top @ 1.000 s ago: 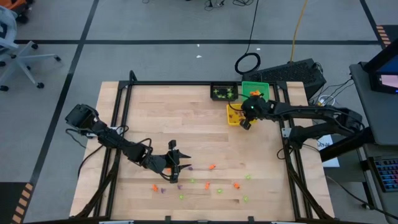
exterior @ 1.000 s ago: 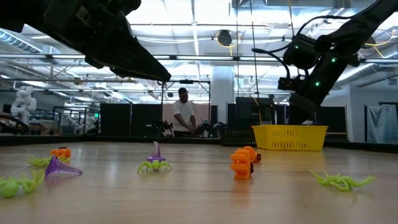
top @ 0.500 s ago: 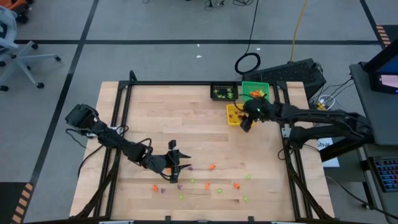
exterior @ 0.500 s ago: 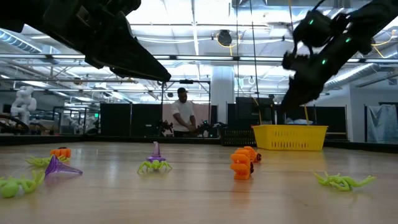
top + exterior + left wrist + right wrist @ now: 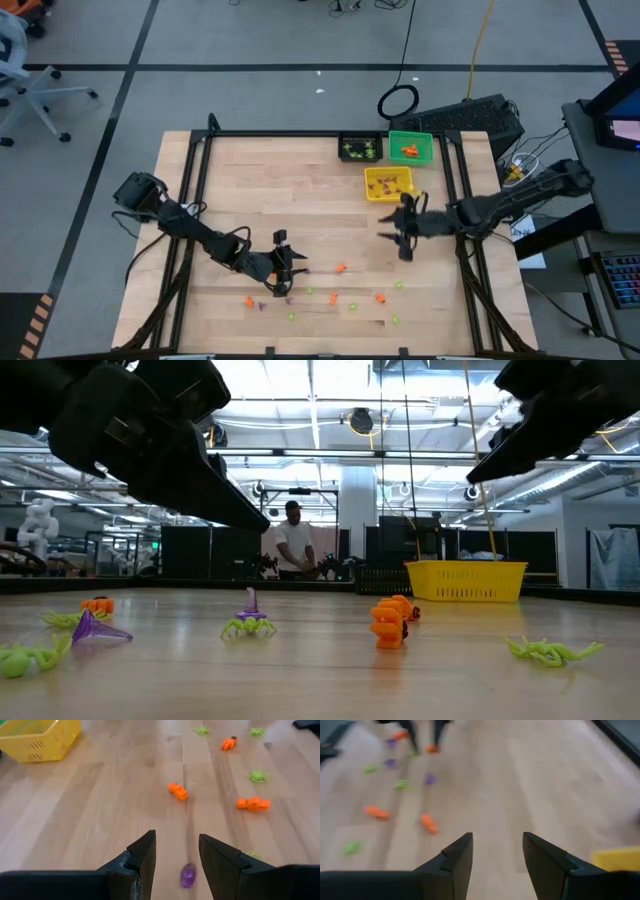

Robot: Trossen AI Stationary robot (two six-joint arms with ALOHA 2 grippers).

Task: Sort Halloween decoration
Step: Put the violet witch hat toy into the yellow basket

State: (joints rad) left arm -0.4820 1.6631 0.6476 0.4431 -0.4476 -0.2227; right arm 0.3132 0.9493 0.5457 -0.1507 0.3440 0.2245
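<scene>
Scattered along the near part of the worktop [image 5: 230,180] lie the Halloween trinkets [image 5: 340,297]: orange, purple and light-green pieces, spread loosely and apart from one another. Among them hangs the left pincer [image 5: 281,268], its fingers [image 5: 142,855] spread with nothing between them; a purple trinket [image 5: 188,875] lies on the wood just ahead of the gap. Farther in, over bare wood at mid-worktop, the right pincer [image 5: 403,231] hovers, fingers parted and empty. Beyond it sits the yellow bin [image 5: 389,183], and at the far edge the black bin [image 5: 360,148] and green bin [image 5: 410,146], each holding a few pieces.
</scene>
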